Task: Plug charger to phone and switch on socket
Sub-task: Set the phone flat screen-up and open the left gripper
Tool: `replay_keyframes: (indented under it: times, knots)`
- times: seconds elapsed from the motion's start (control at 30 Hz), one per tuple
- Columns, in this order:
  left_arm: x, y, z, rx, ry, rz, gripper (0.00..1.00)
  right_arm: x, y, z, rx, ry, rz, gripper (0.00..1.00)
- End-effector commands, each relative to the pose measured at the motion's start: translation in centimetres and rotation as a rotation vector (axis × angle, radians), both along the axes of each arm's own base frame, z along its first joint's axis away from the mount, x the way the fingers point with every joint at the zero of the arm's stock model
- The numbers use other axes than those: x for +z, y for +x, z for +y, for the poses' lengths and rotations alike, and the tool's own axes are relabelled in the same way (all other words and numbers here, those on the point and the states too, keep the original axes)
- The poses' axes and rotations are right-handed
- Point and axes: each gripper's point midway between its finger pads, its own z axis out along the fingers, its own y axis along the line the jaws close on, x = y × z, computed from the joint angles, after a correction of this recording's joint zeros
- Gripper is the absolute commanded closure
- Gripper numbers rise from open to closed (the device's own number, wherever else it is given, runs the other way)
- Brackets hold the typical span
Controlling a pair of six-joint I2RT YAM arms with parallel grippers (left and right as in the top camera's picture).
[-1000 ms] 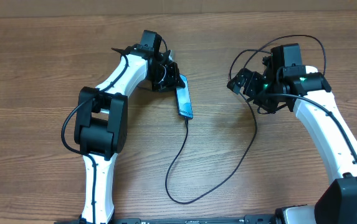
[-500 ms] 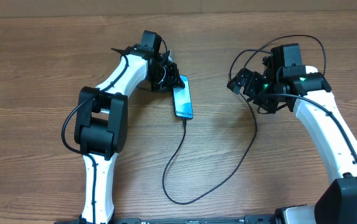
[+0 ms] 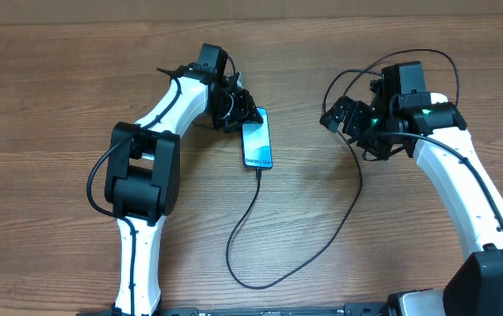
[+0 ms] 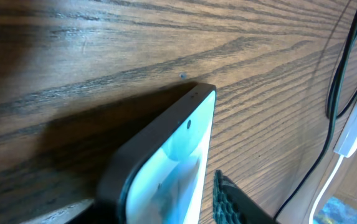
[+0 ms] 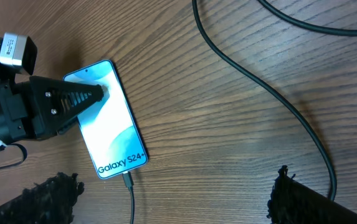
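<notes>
The left gripper has its jaws at the camera-hole end of the phone. One dark fingertip lies over the screen's edge there, and a ribbed pad sits just beside the glass. I cannot tell whether the jaws pinch the phone or only stand around it (the second finger is hidden). The phone lies tilted, cyan screen up, on the wooden table, reaching away from those jaws. At its far end the small tip of the charger is plugged in, and its thin black cable trails off across the wood. The right gripper has its jaws spread wide and holds nothing, well apart from the phone.
</notes>
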Motion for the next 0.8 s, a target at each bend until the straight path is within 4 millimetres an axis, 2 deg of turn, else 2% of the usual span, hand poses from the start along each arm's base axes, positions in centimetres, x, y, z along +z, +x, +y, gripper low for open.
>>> replay_keyframes:
  times: [0.0, 0.6, 0.7, 0.73, 0.77]
  knots:
    - [-0.3, -0.1, -0.5, -0.017, 0.001, 0.000, 0.52, 1.3, 0.2, -0.2, 0.000, -0.008, -0.040, 0.00]
    - [-0.7, -1.0, 0.1, -0.015, 0.031, 0.039, 0.28, 1.3, 0.2, -0.2, 0.000, -0.008, -0.040, 0.00]
    - [-0.7, -1.0, 0.1, -0.015, 0.033, 0.041, 0.18, 1.3, 0.2, -0.2, 0.000, -0.008, -0.040, 0.00]
    - [-0.9, -1.1, 0.4, -0.011, 0.051, 0.044, 0.09, 1.2, 0.2, -0.2, 0.000, -0.008, -0.039, 0.00]
    - [-1.0, -1.2, 0.6, -0.009, 0.064, 0.048, 0.06, 1.2, 0.2, -0.2, 0.000, -0.008, -0.039, 0.00]
